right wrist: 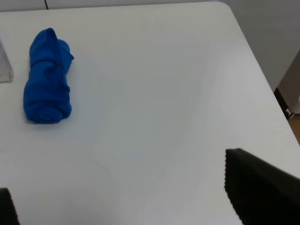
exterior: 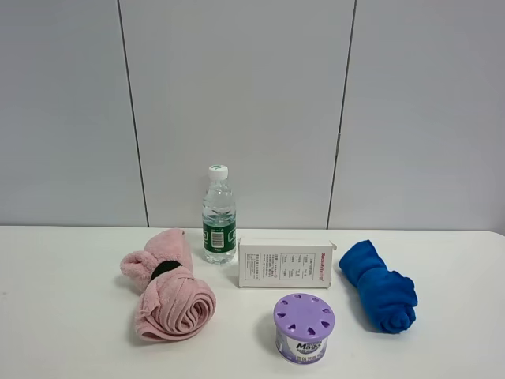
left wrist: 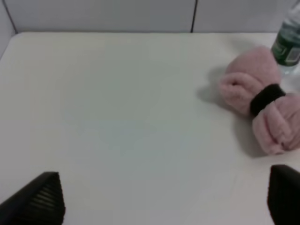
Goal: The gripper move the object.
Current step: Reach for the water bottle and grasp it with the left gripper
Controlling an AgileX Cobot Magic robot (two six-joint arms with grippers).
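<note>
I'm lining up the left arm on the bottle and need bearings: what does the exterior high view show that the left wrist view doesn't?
Only exterior high: the white box, the purple-lidded can, the blue towel and the bottle's white cap. Only left wrist: the left tool, open, its black fingers spread wide. Both: the table, the pink towel and the water bottle, mostly its green label in the wrist view.

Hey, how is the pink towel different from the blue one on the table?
The pink towel is bound at its middle by a black band; the blue towel has no band. The pink towel lies left of the white box, beside the water bottle; the blue towel lies right of it. Both are rolled cloths lying on the table.
</note>
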